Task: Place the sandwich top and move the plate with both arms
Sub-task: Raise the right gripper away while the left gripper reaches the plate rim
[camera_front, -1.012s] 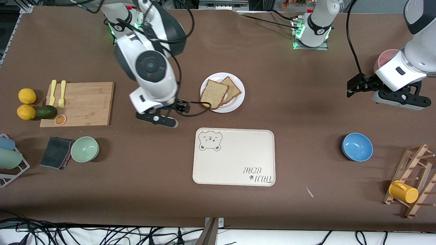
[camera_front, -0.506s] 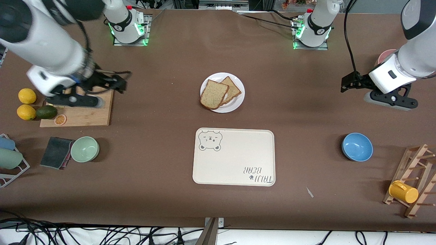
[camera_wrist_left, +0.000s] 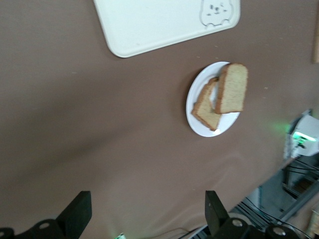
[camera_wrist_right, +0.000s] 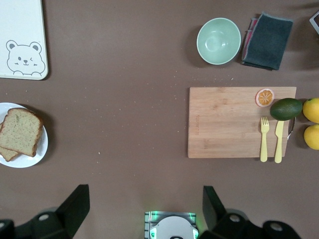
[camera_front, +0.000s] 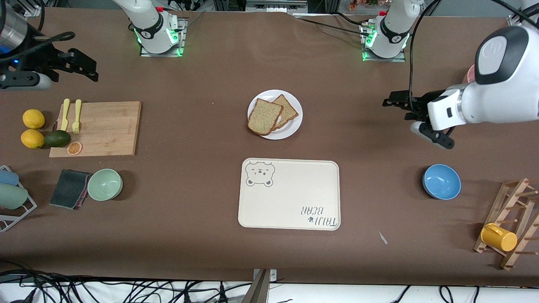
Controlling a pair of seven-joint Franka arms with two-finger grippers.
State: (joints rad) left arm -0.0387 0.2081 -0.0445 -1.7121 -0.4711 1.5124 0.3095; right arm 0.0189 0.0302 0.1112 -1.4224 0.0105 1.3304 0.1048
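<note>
So the sandwich top is sitting on the plate, laid slightly askew over a second bread slice that pokes out from under it on the side toward the left arm's end. The plate is on the brown table, roughly in the middle, with the cream tray just nearer the front camera. The tray has a little bear drawing in one corner and the words "TAIJI BEAR" printed in the diagonal corner, upside down from the front view.

Both grippers are empty with the jaws spread wide apart. The right gripper hangs over the table edge at the right arm's end, above the wooden cutting board; its wrist view looks down on the board, the yellow fork and knife, the orange slice, the avocado and the two lemons. The left gripper is in the air toward the left arm's end, over bare table near the blue bowl, well apart from the plate.

Also around: a mint green bowl beside a dark folded cloth, and a yellow mug on a wooden rack.
</note>
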